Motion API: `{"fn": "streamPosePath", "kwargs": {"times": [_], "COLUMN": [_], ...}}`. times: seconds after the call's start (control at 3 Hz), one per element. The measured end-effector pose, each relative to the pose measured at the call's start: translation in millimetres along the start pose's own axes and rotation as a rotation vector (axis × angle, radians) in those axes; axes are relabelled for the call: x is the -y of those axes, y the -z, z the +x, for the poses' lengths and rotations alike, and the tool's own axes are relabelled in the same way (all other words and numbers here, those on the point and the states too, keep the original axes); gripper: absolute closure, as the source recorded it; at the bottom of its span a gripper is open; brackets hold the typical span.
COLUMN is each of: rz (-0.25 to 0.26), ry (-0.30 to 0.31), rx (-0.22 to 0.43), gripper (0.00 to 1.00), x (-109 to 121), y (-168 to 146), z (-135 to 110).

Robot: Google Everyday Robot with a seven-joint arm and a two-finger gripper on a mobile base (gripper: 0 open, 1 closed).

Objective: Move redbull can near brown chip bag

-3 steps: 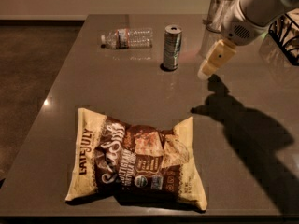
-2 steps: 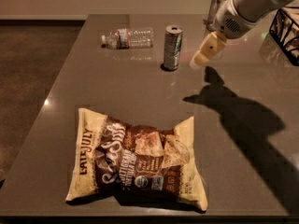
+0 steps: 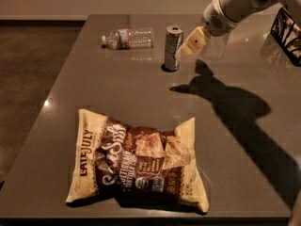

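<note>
Redbull can (image 3: 172, 48) is seen upright at the far part of the worktop (image 3: 141, 98), unmoved since a second ago. The brown chip bag (image 3: 136, 166) lies flat at the near edge, well apart from the can and likewise unshifted. The claw (image 3: 184, 52) has been carried leftward from its earlier place further right. It is now held just beside the can's right side, level with its upper half. Contact cannot be told. The claw is wide apart. A water bottle (image 3: 129, 38) lies on its side left of the can.
</note>
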State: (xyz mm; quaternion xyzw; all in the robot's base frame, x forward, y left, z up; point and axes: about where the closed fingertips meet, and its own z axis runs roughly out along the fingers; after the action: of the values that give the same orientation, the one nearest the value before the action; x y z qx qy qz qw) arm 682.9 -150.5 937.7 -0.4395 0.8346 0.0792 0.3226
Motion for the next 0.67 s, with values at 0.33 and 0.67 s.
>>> {"fn": "streamPosePath", "kwargs": {"times": [0.33, 0.67], "rz": [-0.015, -0.036], "ry": [-0.017, -0.013], "rx": [0.026, 0.045], "gripper": [0.0, 0.0], "x": [-1, -6], "y": [-16, -26], "z": [-13, -27]}}
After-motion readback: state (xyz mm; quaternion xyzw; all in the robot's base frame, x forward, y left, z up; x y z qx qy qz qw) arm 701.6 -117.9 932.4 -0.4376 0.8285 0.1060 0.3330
